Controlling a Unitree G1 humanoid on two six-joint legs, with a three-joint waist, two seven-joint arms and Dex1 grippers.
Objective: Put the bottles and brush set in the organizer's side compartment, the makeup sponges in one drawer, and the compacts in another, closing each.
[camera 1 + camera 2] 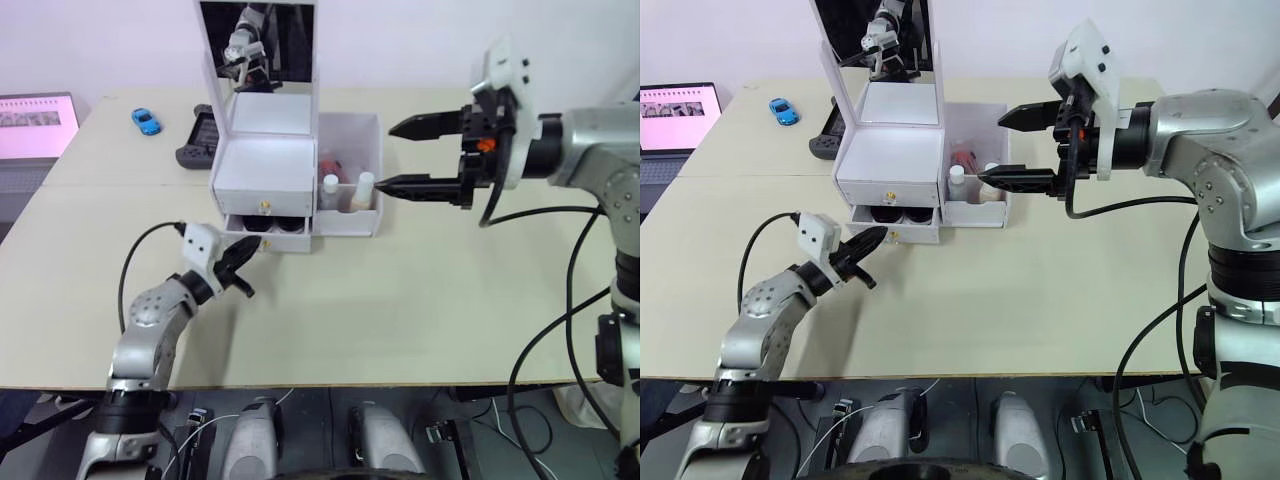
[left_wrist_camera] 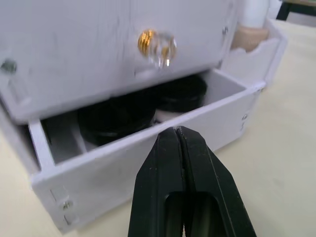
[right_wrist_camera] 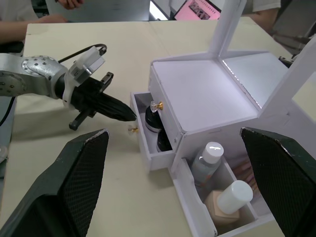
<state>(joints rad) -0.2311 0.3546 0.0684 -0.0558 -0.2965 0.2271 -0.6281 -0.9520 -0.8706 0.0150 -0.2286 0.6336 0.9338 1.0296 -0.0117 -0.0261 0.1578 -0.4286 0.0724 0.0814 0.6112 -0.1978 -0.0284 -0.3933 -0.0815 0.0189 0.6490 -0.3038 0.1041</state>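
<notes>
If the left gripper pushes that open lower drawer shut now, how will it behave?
The drawer probably slides easily. The organizer looks light and may scoot back. The compacts lie flat and low, so they should stay put. The left gripper is shut against the drawer front.

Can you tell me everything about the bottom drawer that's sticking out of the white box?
The white bottom drawer of the white organizer is pulled partly out, open at the top. It looks like painted wood or board, with a small gold knob on its front. Inside lie round black compacts, side by side. The closed upper drawer sits right above it. The left gripper, its black fingers pressed together, is at the drawer's front panel; whether it touches is unclear.
</notes>
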